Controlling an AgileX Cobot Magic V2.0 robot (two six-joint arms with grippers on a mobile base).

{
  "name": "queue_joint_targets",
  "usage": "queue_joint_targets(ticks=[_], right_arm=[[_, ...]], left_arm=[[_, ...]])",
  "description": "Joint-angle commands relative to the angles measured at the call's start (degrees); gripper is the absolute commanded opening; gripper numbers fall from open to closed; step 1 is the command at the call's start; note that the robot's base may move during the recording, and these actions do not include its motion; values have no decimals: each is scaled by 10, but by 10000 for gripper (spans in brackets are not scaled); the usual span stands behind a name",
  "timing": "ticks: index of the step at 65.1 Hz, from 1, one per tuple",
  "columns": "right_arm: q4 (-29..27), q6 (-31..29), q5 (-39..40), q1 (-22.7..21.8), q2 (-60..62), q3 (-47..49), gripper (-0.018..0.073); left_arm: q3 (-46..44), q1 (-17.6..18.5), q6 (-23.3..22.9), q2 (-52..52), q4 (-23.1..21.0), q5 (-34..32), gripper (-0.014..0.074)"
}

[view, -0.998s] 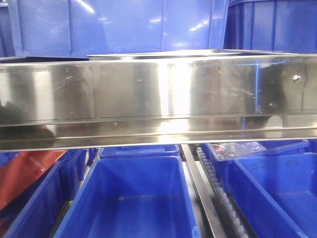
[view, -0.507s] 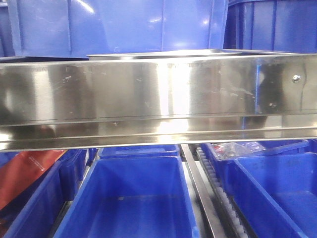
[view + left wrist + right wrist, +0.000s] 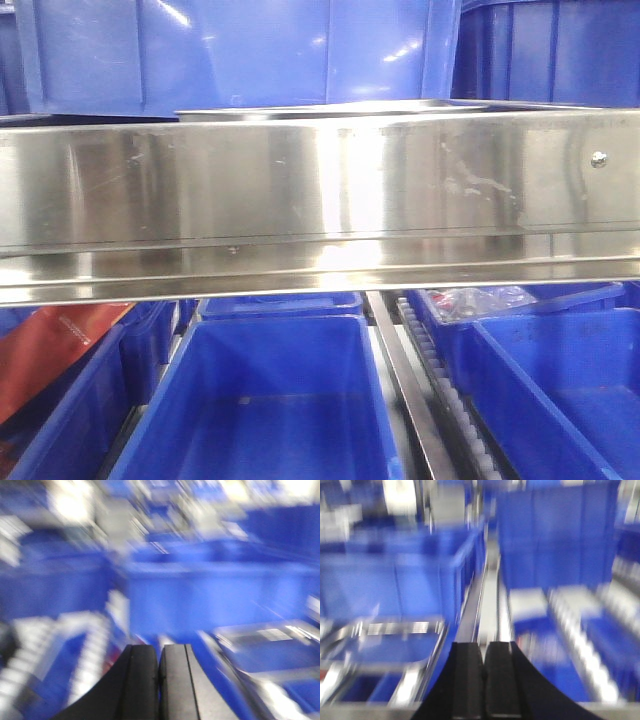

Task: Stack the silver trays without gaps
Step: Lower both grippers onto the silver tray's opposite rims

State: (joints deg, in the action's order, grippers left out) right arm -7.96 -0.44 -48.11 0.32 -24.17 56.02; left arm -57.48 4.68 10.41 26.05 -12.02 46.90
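Both wrist views are smeared by motion. A silver tray (image 3: 270, 655) with a shiny rim shows at the lower right of the left wrist view, to the right of my left gripper (image 3: 160, 652), whose black fingers are pressed together with nothing between them. In the right wrist view a silver tray (image 3: 385, 645) lies at the lower left, left of my right gripper (image 3: 484, 647), which is also shut and empty. In the front view only the thin edge of a silver tray (image 3: 330, 108) peeks above the long steel rail (image 3: 320, 200). Neither gripper appears in the front view.
Blue plastic bins (image 3: 270, 400) fill the shelf below the rail, and taller blue bins (image 3: 240, 50) stand behind it. A roller track (image 3: 440, 400) runs between bins. A red package (image 3: 50, 350) lies in the left bin. Blue bins (image 3: 555, 540) surround both grippers.
The front view is nearly the same; only the reflections on the steel rail shift slightly. No gripper enters that view.
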Motion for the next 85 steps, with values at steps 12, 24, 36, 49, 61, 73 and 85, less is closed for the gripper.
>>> queue_joint_targets(ticks=[12,24,36,49,61,73,85], right_arm=[[-71,-32,-138,2,-213,175,-79],[-83,-35,-142,13,-317,225,-79],[-75,-36,-108,75,-413,241,-79],[-42,-36,-61,132,-505,247,-79],[5,-36,-13,161,-575,247,-75],[24,-36,22,180,-624,247,-66],[19,-36,59,181,-655,247,293]], left_arm=[[-147,-6,19,209,-90,92,-6],[-172,41,16,316,-121,85,-6],[-180,176,-51,413,-27,3,-19],[-247,293,-208,554,165,-18,-19],[-330,324,-262,667,201,26,-19],[-389,328,-274,738,217,67,-13],[-415,328,-274,769,218,67,148]])
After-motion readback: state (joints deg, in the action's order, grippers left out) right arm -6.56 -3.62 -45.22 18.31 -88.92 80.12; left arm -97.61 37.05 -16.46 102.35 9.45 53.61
